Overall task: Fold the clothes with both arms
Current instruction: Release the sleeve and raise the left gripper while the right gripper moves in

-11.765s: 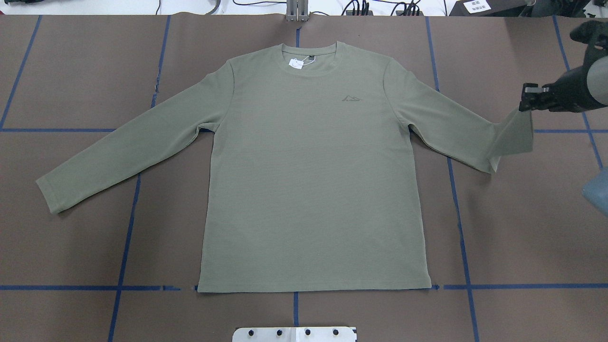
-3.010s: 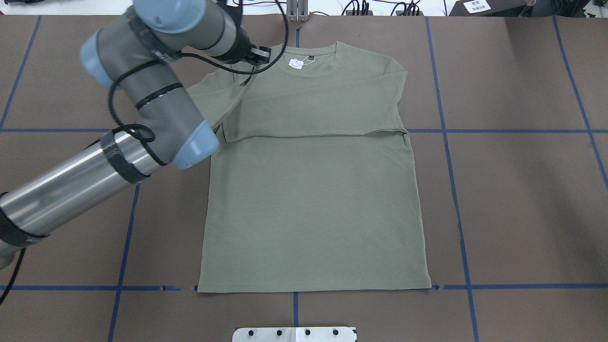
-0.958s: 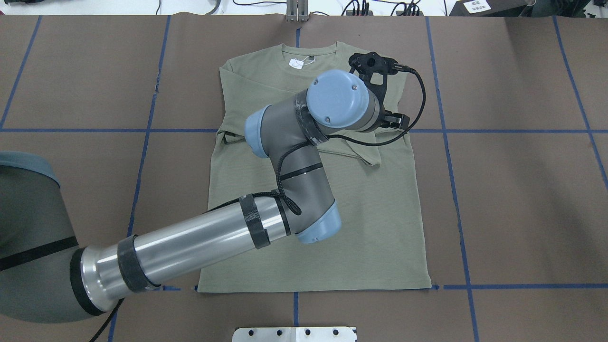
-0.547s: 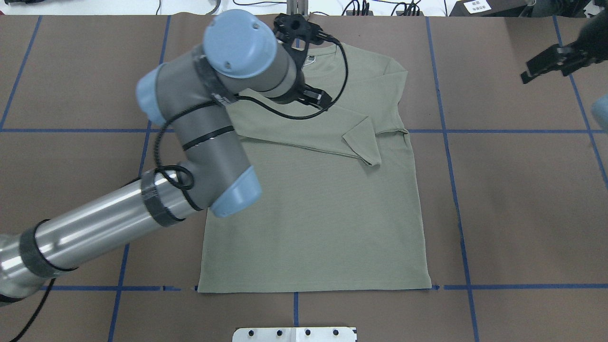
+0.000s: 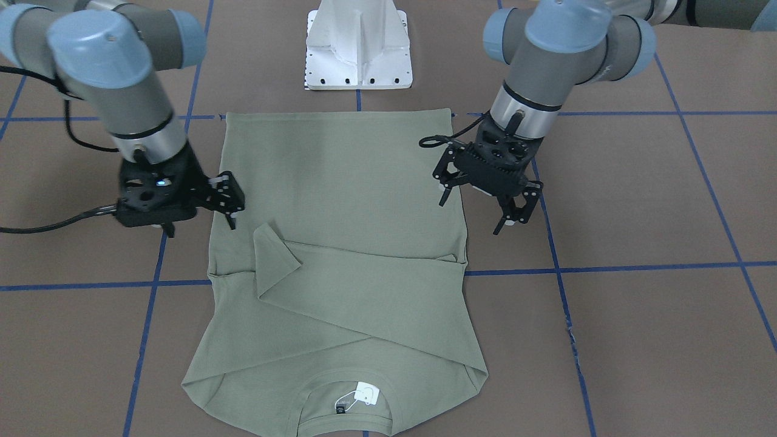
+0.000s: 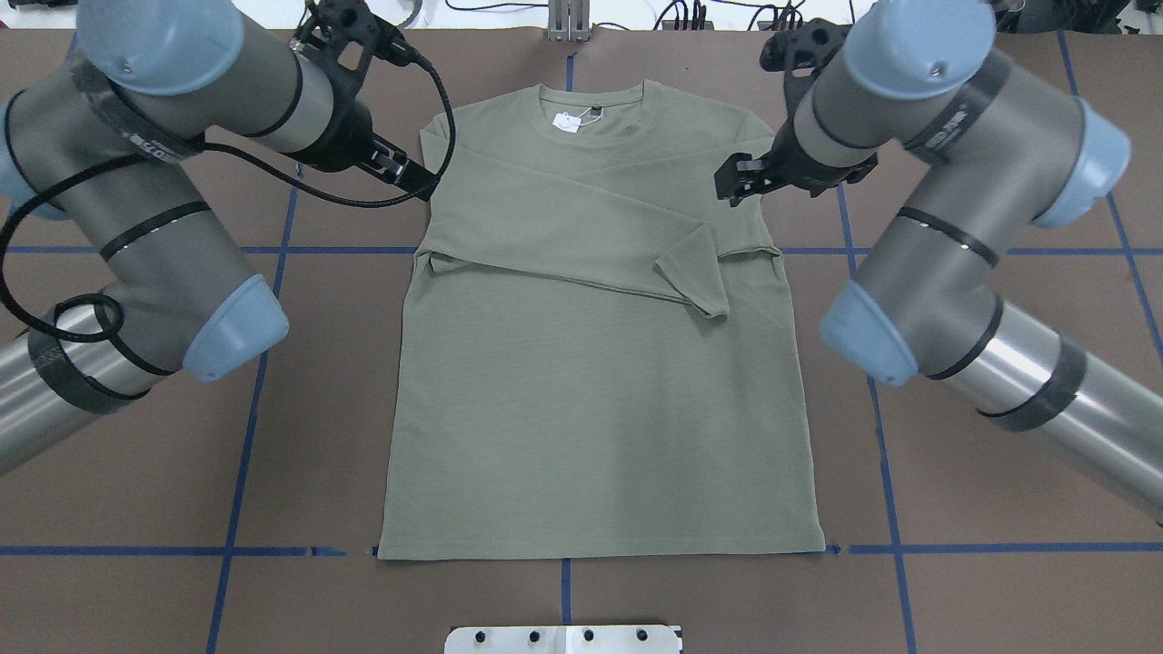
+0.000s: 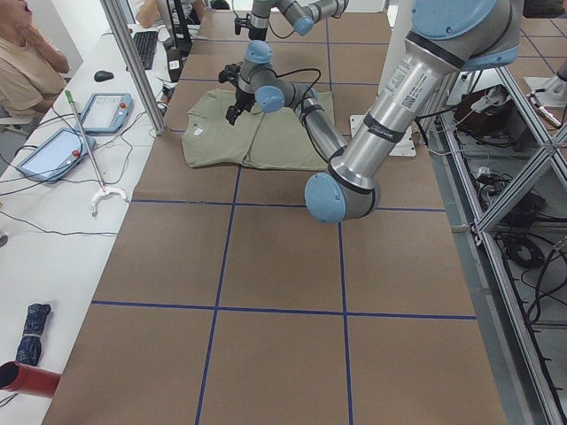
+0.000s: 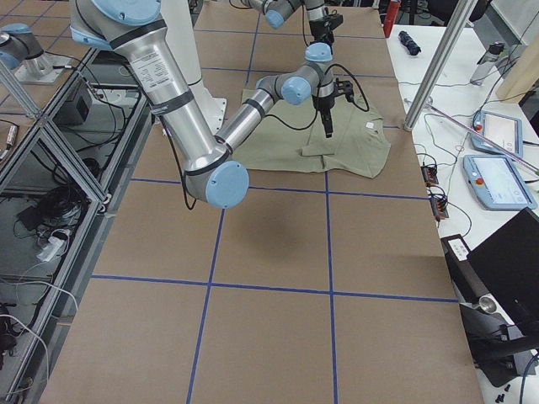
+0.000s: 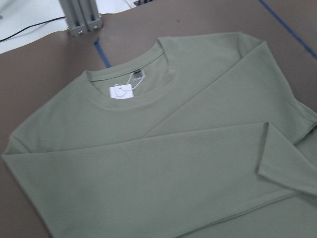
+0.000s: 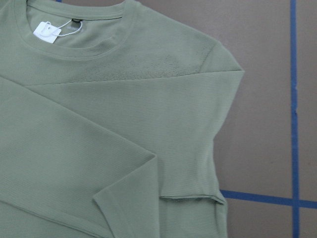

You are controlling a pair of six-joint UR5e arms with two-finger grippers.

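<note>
Here's the shirt (image 6: 591,391), one garment, flat in the middle of the table (image 6: 999,409), collar at 12 o'clock and hem at 6 in the overhead view. Both sleeves, two of them, lie crossed over the chest, and the top one ends in a turned-back cuff (image 6: 695,272) out towards 3 o'clock. Two arms are in play. The left arm (image 6: 136,245) comes in from 9 o'clock and the right arm (image 6: 945,236) from 3 o'clock. From above the wrists hide much of the fingers. The facing camera settles it: the left tool (image 5: 479,209) hangs beside the shirt's edge with its jaws spread wide and nothing in them. The right tool (image 5: 200,227) sits at the opposite edge, equally wide and equally bare. That view also gives us the single white pedestal base (image 5: 358,48) at 12 o'clock, beyond the hem. The wrist cameras show no fingers, only cloth up close: one white tag (image 9: 121,91) inside the collar and one black neck label (image 10: 74,21) just beside it. The surface is brown, gridded with blue tape lines (image 6: 999,548). The side cameras open up the room. There is an aluminium post (image 7: 129,55) and a white side table carrying two control tablets (image 7: 106,111), with one person (image 7: 27,62) seated at 10 o'clock.
</note>
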